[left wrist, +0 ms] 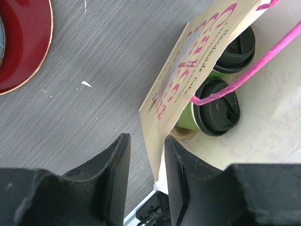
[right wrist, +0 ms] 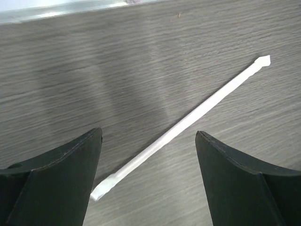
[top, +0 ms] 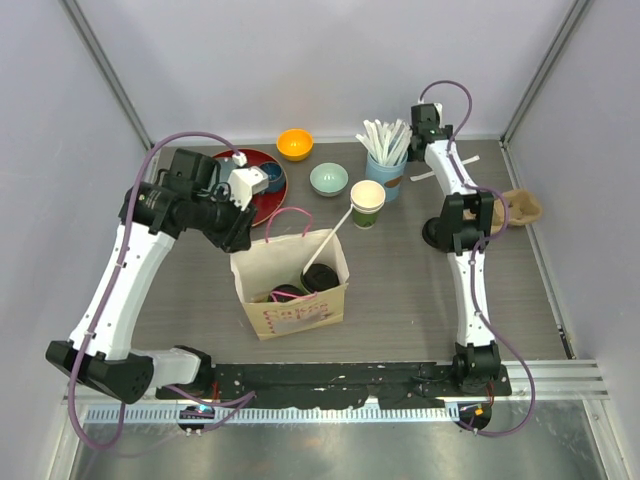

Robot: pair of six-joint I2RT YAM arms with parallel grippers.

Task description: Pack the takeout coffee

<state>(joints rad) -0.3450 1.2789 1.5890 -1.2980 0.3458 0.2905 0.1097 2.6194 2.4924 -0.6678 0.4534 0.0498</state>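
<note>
Bag printed "Cake" in pink, two black-lidded cups inside

Your two arms: the left arm and right arm wear white shells between black joints, each trailed by a looping purple cable, ending in matte black gripper fingers.

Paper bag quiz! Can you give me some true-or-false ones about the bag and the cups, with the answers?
1. Two lidded cups sit inside the paper bag. True.
2. The bag's handles are blue. False: they are pink.
3. The right gripper holds a white stick. False: it is open above the stick, which lies on the table.
4. A lidless cup stands outside the bag. True.
</note>
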